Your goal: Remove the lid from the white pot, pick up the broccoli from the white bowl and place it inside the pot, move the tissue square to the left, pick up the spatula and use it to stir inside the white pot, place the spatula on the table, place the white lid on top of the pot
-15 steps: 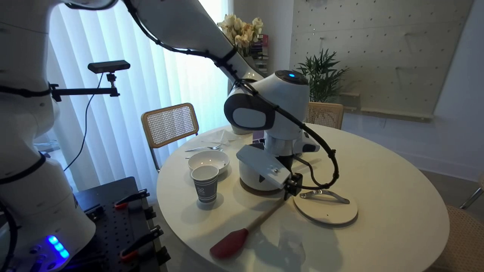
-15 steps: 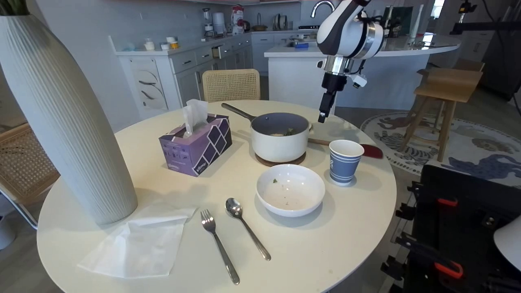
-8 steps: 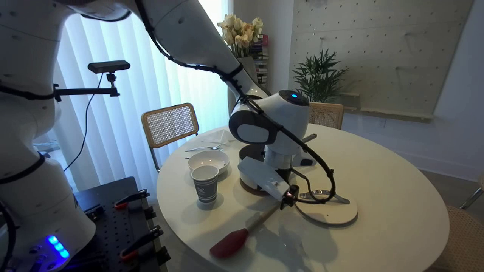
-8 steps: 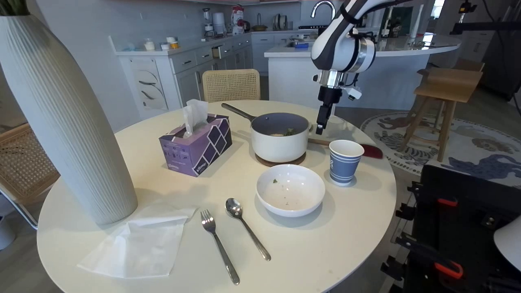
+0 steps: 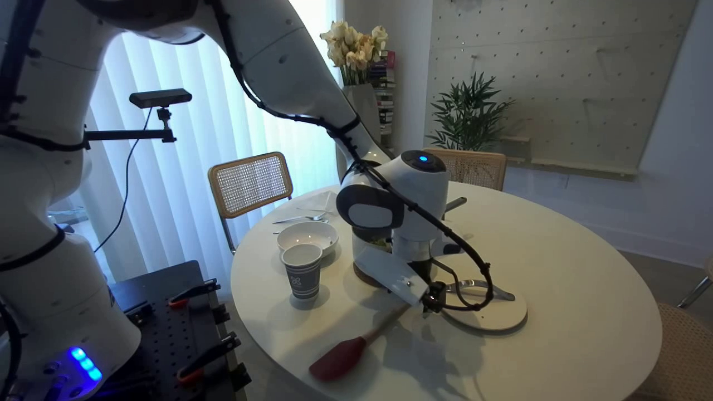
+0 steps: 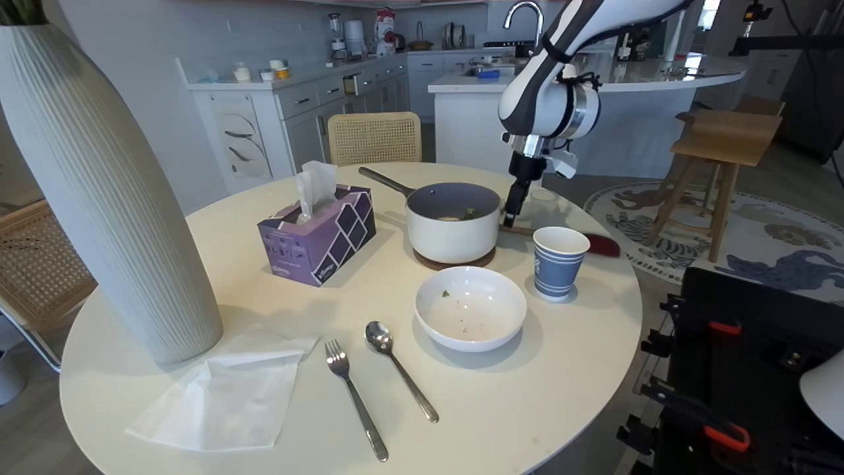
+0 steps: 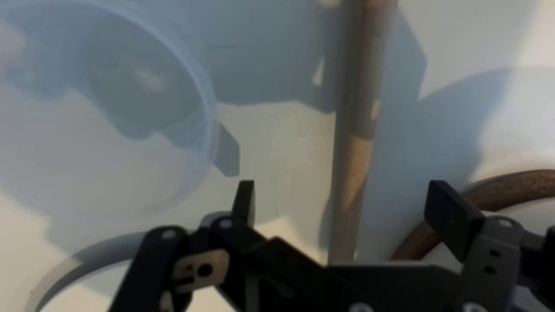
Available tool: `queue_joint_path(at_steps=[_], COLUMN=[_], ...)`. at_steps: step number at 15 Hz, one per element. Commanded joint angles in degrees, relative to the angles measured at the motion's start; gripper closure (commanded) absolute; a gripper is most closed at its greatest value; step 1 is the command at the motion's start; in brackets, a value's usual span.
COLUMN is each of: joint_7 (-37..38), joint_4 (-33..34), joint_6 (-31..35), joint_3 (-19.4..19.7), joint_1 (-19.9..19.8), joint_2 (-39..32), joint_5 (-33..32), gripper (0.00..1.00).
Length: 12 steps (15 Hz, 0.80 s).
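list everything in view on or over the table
pot: 1, white, on trivet
trivet: 1, brown, under pot
food: some, green, in pot
lid: 1, white, on table
spatula: 1, red/wood, by lid
bowl: 1, white, by pot
cup: 1, blue/white, by bowl
glass: 1, clear, by spatula
tissue box: 1, purple, by pot
vase: 1, pale, on table
thin sheet: 1, white, by vase
flowers: several, cream, in vase
spoon: 1, silver, by bowl
fork: 1, silver, by spoon
arm: 1, white, over table
hand: 1, black, over spatula

pot [image 5: 359, 244] part. hid., wrist-vw spatula [image 7: 352, 173] cropped
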<state>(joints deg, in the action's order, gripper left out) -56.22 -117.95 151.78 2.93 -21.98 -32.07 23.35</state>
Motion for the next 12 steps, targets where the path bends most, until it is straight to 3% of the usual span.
queue_joint_path(at_steps=[1,8,9,12], joint_7=[2.3,5.4,5.7,7.0], joint_4=[0.5,0.4,0.3,0.3], joint_6=[3.6,6.9,7.2,8.2], joint_3=[-2.1,-3.7,-3.9,-4.3], joint_1=[-1.1,-1.6,-1.8,-2.1], joint_2=[-1.4,-2.8,-2.8,-2.7], joint_5=[-2.3,-5.9,-6.4,-7.3], gripper=[0.00,0.00,0.19,0.42])
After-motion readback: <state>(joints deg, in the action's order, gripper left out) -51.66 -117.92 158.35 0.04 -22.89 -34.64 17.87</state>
